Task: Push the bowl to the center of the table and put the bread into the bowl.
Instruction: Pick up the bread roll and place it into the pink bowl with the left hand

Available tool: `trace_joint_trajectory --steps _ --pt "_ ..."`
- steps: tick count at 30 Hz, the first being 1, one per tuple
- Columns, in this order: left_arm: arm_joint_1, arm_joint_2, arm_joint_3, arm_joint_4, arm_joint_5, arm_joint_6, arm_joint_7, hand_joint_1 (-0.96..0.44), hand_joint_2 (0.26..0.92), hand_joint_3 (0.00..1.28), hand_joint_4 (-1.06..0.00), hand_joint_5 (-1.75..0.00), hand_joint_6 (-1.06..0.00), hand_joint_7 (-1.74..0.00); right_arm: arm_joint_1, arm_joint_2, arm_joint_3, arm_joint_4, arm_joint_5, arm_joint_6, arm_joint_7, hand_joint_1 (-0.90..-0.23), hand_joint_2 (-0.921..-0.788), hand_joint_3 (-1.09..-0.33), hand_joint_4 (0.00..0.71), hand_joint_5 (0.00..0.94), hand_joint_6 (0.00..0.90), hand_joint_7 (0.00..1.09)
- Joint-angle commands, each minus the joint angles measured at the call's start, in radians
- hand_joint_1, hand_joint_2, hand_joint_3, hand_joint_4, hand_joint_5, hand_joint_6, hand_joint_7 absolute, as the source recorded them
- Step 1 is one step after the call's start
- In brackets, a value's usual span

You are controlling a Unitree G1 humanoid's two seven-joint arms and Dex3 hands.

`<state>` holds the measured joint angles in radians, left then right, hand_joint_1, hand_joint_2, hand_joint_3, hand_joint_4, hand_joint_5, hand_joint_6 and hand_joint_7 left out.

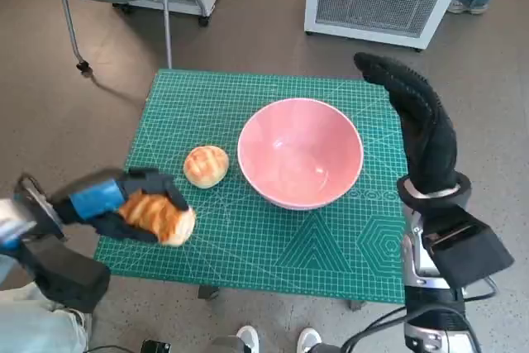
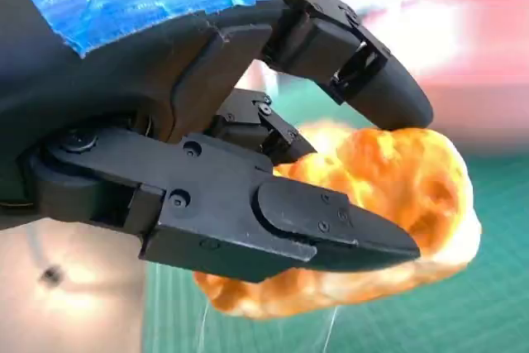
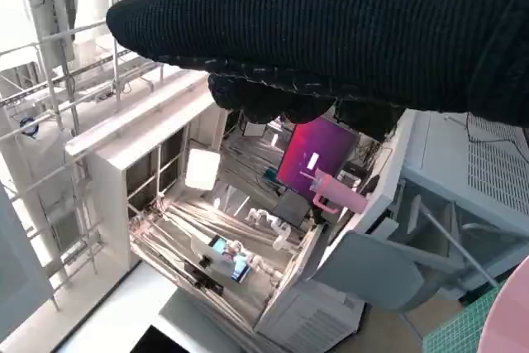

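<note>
The golden-brown crusty bread roll, gripped between the fingers of the blue-taped black left hand near the table's left front edge, looks light and soft, so it should be held around its middle with gentle pressure, lest it be crushed. A second round golden bun lies on the green gridded cutting mat just beside the smooth pink bowl, which looks rigid and likely to slide easily. The black-gloved right hand hovers beside the bowl's right rim, raised with its fingers curved and holding nothing.
</note>
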<state>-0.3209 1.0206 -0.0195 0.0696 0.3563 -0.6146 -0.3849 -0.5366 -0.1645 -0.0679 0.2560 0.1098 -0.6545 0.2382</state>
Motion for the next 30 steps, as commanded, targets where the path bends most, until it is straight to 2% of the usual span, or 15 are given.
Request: trace_joint_trajectory --steps 1,8,18,26,30 --pt "-0.088 -0.029 0.050 -0.095 -0.080 0.065 -0.023 0.00 0.920 0.07 -0.66 -1.17 -0.64 -1.18 0.016 -0.007 -0.003 0.022 0.012 0.002 0.016 -0.669 -0.921 -0.810 0.216 0.007 -0.001 0.67" --pt "-0.247 -0.139 0.030 -0.147 -0.076 0.134 0.001 0.00 0.921 0.08 -0.66 -1.17 -0.62 -1.20 0.007 -0.004 -0.002 0.041 0.015 -0.005 0.024 -0.670 -0.921 -0.807 0.217 0.007 -0.001 0.67" --pt "-0.495 -0.334 -0.119 -0.052 0.029 0.172 -0.003 0.00 0.921 0.10 -0.64 -1.19 -0.60 -1.22 0.015 -0.010 -0.002 0.035 0.020 -0.012 0.036 -0.670 -0.921 -0.805 0.218 0.008 -0.001 0.67" --pt "-0.645 -0.446 -0.268 0.129 0.224 0.096 0.052 0.00 0.920 0.06 -0.69 -1.14 -0.64 -1.17 0.026 -0.020 -0.012 0.040 0.036 -0.025 0.055 -0.667 -0.921 -0.806 0.217 0.007 -0.001 0.67" --pt "-0.703 -0.493 -0.330 0.272 0.304 0.030 0.121 0.00 0.921 0.05 -0.70 -1.12 -0.64 -1.18 0.031 -0.025 -0.017 0.038 0.034 -0.029 0.053 -0.661 -0.921 -0.807 0.215 0.006 -0.001 0.66"
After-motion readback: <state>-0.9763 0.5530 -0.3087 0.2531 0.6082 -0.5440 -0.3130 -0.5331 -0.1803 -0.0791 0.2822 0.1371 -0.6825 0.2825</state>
